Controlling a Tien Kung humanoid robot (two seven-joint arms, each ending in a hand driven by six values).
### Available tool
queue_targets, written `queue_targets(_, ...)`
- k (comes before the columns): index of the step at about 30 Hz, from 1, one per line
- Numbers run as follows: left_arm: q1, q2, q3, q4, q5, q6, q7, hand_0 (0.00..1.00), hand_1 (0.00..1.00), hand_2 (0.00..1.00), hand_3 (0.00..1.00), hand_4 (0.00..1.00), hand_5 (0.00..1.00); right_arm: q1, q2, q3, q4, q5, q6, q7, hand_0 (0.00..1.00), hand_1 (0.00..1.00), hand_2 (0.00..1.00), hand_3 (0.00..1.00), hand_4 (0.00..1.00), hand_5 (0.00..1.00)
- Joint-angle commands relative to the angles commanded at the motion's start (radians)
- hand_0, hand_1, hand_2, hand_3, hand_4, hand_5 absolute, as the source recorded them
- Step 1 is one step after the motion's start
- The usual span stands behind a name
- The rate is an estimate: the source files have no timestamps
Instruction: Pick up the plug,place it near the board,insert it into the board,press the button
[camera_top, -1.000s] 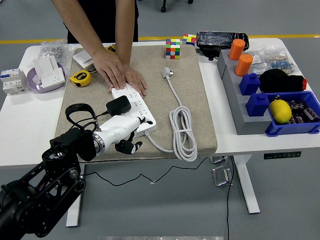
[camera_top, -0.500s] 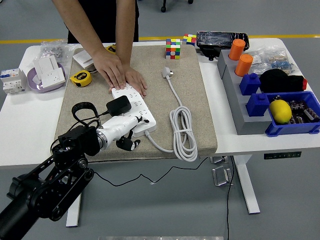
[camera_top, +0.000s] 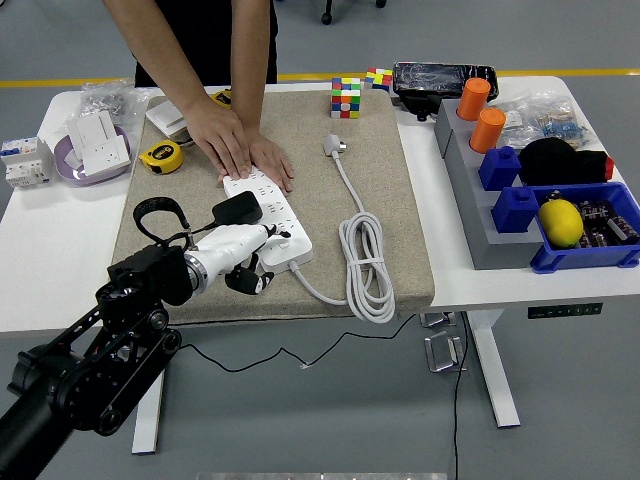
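Left robot hand (camera_top: 240, 262) is low over the near end of the white power strip (camera_top: 268, 218), one finger stretched onto it, the rest curled, gripping nothing. Black plug (camera_top: 236, 210) sits in the strip just beyond the wrist. A person's hands (camera_top: 238, 150), stacked flat, pin the strip's far end to the beige mat (camera_top: 385, 180) on the table (camera_top: 50, 250). Strip's white cord (camera_top: 364, 255) lies coiled to the right.
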Motion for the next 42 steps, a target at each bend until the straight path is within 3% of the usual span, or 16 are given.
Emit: queue_targets(42,0.001,0.004,0.014,0.029,0.0,-0.025,-0.006,0.176,0.041,0.145,0.858,0.618,0.002,-0.002,-0.001,-0.001,0.0,0.001,-0.002,0.0,0.882,0.829,0.807,0.829,0.998,0.998)
